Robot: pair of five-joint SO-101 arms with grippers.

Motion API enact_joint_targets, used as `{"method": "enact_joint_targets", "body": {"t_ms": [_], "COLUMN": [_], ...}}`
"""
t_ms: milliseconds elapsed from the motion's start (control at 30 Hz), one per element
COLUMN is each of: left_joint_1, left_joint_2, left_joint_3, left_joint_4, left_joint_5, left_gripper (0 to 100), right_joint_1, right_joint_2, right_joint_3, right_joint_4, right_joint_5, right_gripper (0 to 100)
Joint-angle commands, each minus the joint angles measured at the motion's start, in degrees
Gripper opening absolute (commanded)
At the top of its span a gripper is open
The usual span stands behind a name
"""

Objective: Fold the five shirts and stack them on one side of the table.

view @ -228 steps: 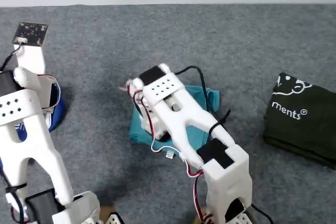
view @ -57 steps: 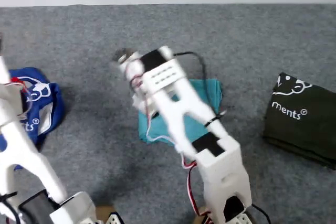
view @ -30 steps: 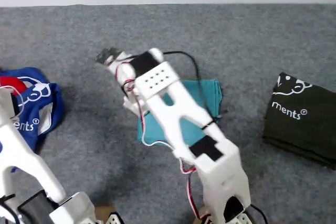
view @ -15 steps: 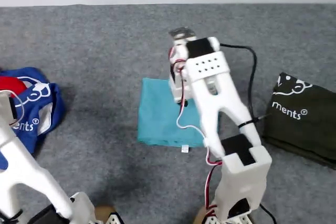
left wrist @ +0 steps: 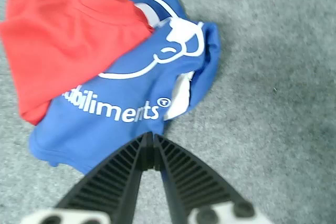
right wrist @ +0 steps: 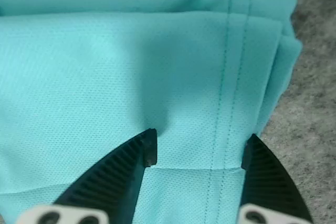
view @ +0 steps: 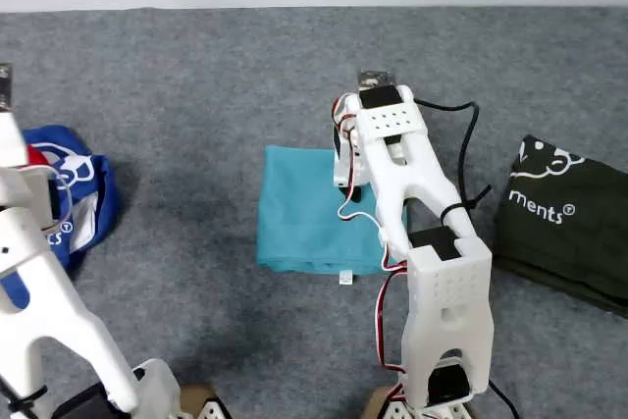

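The right hand is spread wide and holds nothing. Its tips are down on the teal shirt, straddling the stitched hem near a folded corner. That shirt lies flat beneath it on the tabletop. Well off to this hand's outer side sits a folded dark green shirt.

The left hand is closed and empty. Just beyond its tips lies the crumpled blue shirt, with the red shirt draped over its far part.

The teal fold looks finished, so stacking seems the present step. Next, pinch every layer at that edge and soon let it go again.
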Motion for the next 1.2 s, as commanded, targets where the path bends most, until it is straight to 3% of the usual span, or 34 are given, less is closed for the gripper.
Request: {"method": "enact_joint_targets", "body": {"t_ms": [0,267,733,800,933,1000,1167], "left_joint_1": [0.5,0.5,0.5,0.5,0.5,0.5,0.5], "left_joint_2": [-1.6,-1.6,-1.7,-1.7,-1.7,-1.7,-1.7], "left_joint_3": [2.0,2.7,2.4,2.4,2.4,2.4,2.4], "left_joint_4": [-2.2,-2.2,-2.2,-2.2,-2.2,-2.2,-2.2], "left_joint_5": [0.6,0.4,0.4,0.4,0.4,0.4,0.4], "left_gripper": [0,0,0,0,0,0,0], "right_joint_1": [2.2,4.0,3.8,3.6,3.6,3.9,5.3], "right_joint_2": [-0.5,-2.2,8.7,9.2,9.2,9.1,8.3], "right_joint_3": [-2.8,-6.6,-6.6,-6.6,-7.6,-8.3,-13.7], "right_joint_4": [-0.2,4.3,0.6,1.5,2.7,4.8,7.9], "right_joint_5": [-0.7,-0.6,-0.8,-0.4,5.1,8.1,9.0], "right_gripper": [26.6,26.6,26.2,22.2,0.1,4.6,0.9]}}
